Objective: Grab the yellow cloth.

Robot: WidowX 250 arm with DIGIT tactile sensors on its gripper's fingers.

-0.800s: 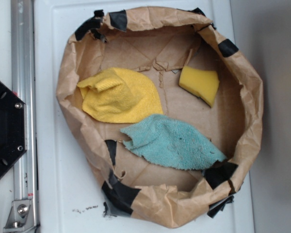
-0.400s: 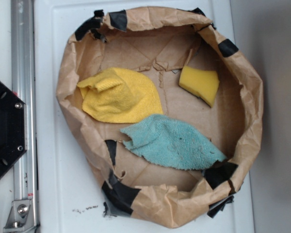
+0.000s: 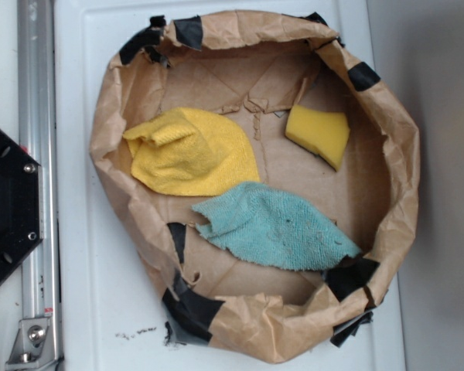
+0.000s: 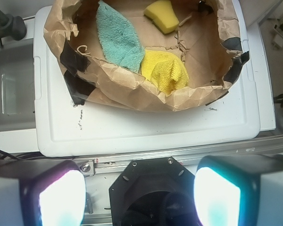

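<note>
**Yellow cloth lies untouched in the paper basin; gripper open and well away**

The yellow cloth (image 3: 192, 152) lies inside a crumpled brown paper basin (image 3: 406, 166) patched with black tape (image 3: 191, 308). In the exterior view it sits in the basin's left half, close to the left wall, bunched into a small fold at its left end and spread flatter toward the centre. A teal cloth (image 3: 274, 226) lies just beside it toward the basin's lower right, the corners of the two nearly touching. A thick yellow sponge (image 3: 319, 134) rests apart from both, near the upper right wall.

The basin stands on a white worktop (image 3: 100, 309), covering most of it. A metal rail (image 3: 37, 93) runs along the worktop's left edge, with a black hexagonal mount (image 3: 8, 205) beside it.

In the wrist view the gripper (image 4: 139, 197) hangs above the rail side, outside the worktop's near edge. Its two fingers (image 4: 60, 197) fill the lower corners of the view, set wide apart with nothing between them. The yellow cloth (image 4: 166, 69) shows there just behind the basin's near wall, the teal cloth (image 4: 119, 40) to its left, well apart from the gripper.
</note>
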